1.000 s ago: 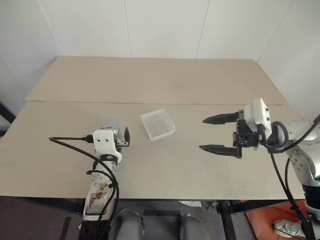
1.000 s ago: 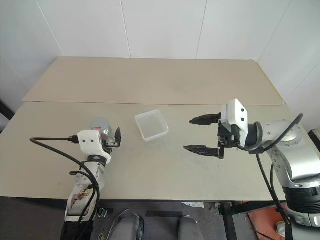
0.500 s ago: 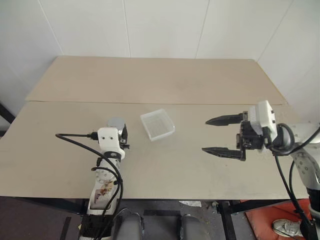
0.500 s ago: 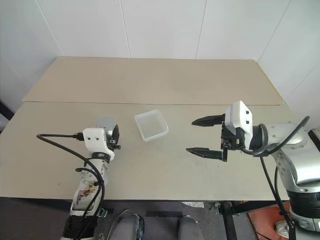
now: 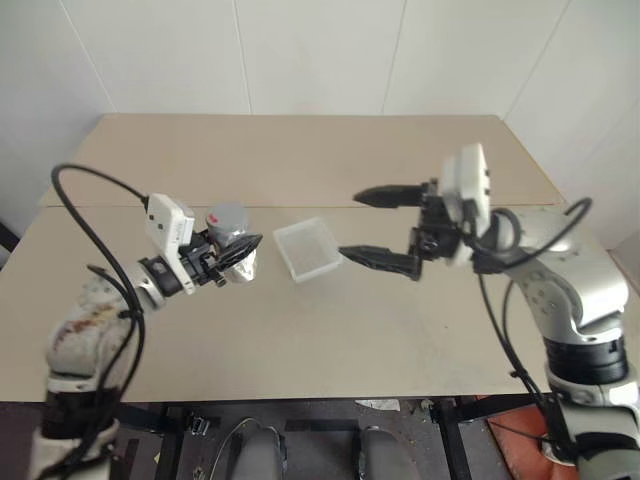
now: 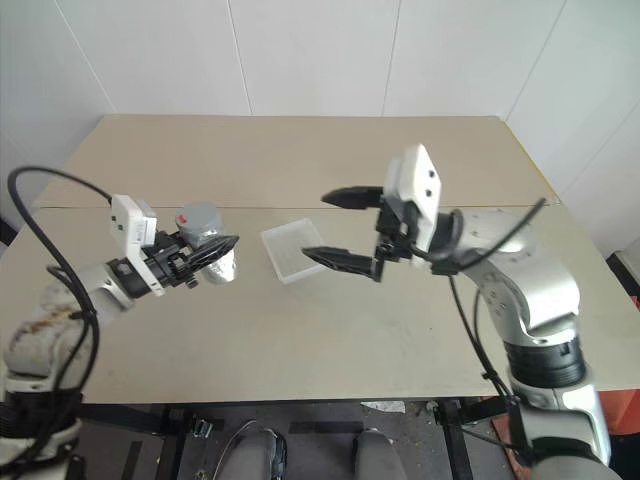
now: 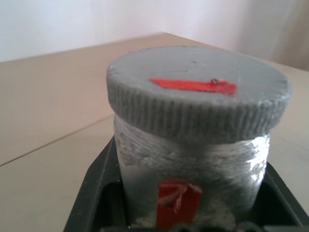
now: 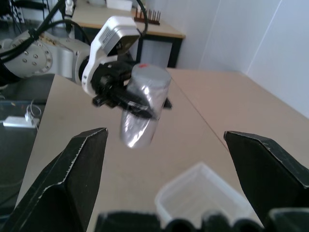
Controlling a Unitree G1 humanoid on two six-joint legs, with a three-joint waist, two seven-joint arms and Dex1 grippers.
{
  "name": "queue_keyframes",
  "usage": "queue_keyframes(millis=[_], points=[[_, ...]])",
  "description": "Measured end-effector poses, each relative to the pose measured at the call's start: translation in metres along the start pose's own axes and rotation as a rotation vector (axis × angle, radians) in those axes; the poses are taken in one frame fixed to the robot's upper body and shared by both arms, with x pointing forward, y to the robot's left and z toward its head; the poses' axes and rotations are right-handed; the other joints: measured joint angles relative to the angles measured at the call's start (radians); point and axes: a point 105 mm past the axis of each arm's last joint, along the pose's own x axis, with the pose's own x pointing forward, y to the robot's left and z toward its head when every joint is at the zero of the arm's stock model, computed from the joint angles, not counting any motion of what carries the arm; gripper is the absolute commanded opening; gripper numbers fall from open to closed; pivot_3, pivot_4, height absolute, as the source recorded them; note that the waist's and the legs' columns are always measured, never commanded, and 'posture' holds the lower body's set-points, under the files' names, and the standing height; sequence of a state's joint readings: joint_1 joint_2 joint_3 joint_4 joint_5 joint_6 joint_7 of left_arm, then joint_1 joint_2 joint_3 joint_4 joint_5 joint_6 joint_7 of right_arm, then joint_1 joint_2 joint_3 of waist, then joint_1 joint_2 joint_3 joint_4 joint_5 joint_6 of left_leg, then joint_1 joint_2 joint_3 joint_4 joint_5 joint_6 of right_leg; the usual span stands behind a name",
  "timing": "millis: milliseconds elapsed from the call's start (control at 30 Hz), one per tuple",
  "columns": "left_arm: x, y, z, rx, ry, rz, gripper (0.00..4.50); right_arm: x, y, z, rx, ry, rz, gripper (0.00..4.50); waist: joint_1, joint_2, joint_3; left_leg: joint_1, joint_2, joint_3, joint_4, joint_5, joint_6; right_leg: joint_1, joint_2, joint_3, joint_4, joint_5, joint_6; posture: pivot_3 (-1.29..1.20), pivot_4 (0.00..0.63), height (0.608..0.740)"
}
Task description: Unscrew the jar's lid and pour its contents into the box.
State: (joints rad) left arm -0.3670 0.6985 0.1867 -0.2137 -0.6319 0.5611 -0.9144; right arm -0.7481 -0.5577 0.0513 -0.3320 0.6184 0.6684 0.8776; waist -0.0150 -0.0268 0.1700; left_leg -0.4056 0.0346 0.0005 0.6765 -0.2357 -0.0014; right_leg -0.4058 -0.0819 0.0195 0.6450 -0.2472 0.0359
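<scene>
Stood in a white-walled room: a long tan table (image 5: 330,330), seamed across its middle. Reached in over the table from the right, elbow bent, wrist level and aimed leftward: right gripper (image 5: 385,228), black fingers spread wide with nothing between them, tips just beside and above the box (image 5: 308,250). Came in from the left, cable looping over the forearm, wrist level and aimed toward the centre: left gripper (image 5: 240,258), clamped tight around the body of the jar (image 5: 232,245). Held upright and clear of the table, left of the box and apart from it. Sat square and translucent near the seam, between the two grippers. Remained screwed on: the lid (image 7: 198,92), grey and ribbed. Carried no readable writing, just a red strip on the lid and a red tag on the jar's side.
</scene>
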Motion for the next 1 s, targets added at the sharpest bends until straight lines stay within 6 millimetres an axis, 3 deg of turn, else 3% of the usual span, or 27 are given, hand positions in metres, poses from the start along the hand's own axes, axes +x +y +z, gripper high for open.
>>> queue_keyframes(millis=[133,233,467,967,1000], points=[[0.013,-0.011,0.001,0.058,0.027,-0.27,1.94,0.028,-0.004,0.015,0.115,-0.026,0.019,4.5,0.01,0.0,0.001,-0.002,0.0,0.0,0.0,0.0,0.0,-0.001,0.0,-0.001,0.0,0.0,0.0,0.0,0.15,0.74],[0.026,-0.009,0.008,0.086,0.004,-0.364,1.94,0.04,-0.001,0.026,0.123,-0.035,0.045,4.5,0.012,0.0,0.001,-0.003,0.0,0.0,0.0,0.0,0.0,-0.001,0.0,-0.002,-0.001,0.0,0.0,0.0,0.15,0.74],[0.054,-0.006,0.013,0.121,-0.083,-0.444,1.94,0.065,0.01,0.012,0.134,0.039,0.072,4.5,0.002,0.0,0.001,-0.011,0.0,0.0,0.002,0.0,0.0,-0.011,0.0,-0.001,0.003,0.0,0.0,0.0,0.15,0.74],[0.052,-0.009,0.015,0.11,-0.112,-0.503,1.94,0.078,0.004,-0.001,0.119,0.07,0.016,4.5,-0.003,0.0,0.001,-0.016,0.001,-0.001,0.002,0.001,0.0,-0.017,0.001,0.0,0.004,0.0,0.0,0.0,0.15,0.74],[0.052,-0.009,0.015,0.11,-0.112,-0.503,1.94,0.078,0.004,-0.001,0.12,0.069,0.021,4.32,-0.003,0.0,0.001,-0.016,0.001,0.0,0.002,0.001,0.0,-0.017,0.001,0.0,0.004,0.0,0.0,0.0,0.15,0.74]])
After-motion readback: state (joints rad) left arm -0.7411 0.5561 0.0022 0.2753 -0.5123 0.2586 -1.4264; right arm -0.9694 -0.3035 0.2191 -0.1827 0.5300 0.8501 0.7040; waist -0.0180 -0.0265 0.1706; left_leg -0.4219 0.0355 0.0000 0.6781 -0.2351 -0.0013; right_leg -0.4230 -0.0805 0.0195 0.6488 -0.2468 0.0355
